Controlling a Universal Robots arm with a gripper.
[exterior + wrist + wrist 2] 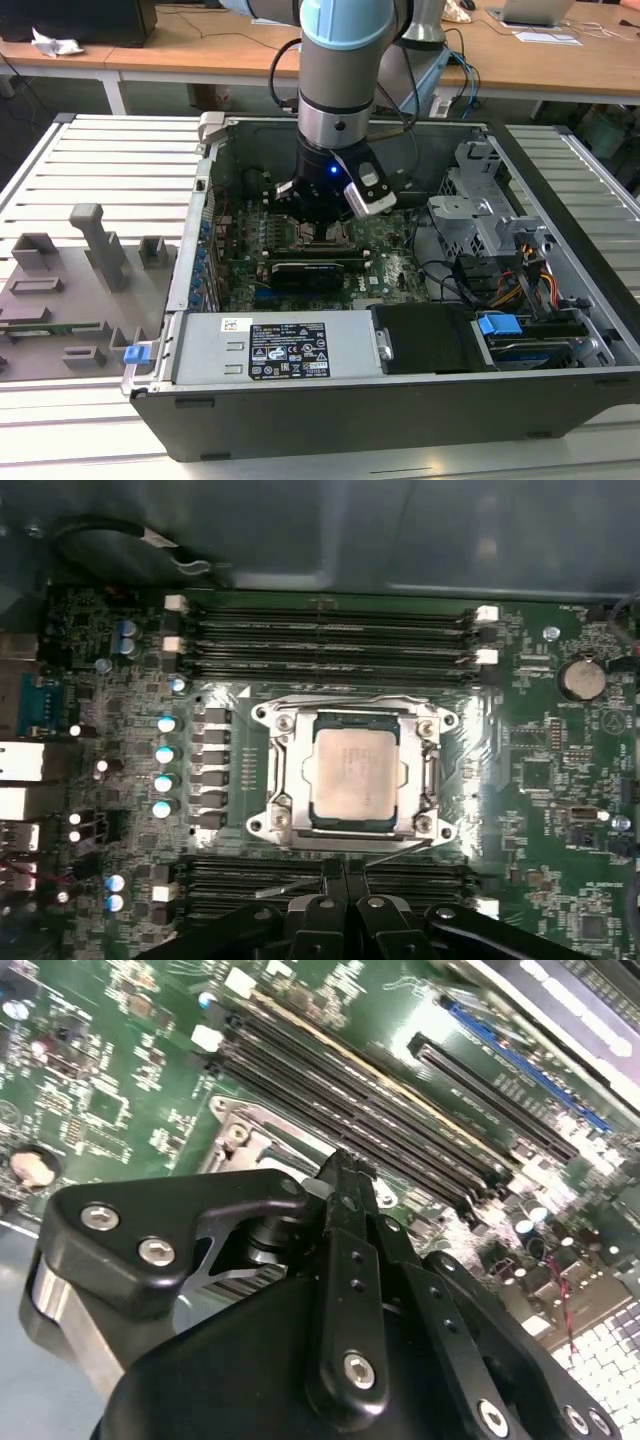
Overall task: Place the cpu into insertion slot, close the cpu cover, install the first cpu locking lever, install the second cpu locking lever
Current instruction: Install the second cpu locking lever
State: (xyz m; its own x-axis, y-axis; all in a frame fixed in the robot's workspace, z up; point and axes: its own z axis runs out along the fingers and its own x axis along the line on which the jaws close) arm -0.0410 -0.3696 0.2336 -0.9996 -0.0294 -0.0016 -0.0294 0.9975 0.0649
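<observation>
Grey slatted bench (110, 160) carries open pc case (330, 415); gripper (345, 870) low over green motherboard (560, 780), fingers pressed together, holding nothing. cpu (358, 772) sits in socket, cpu cover (283, 770) down around it, gripper just beside socket edge

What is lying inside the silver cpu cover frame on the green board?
In the first wrist view, the cpu lies flat inside the cpu cover, its pale metal top showing. The socket contacts beneath it are covered.
</observation>
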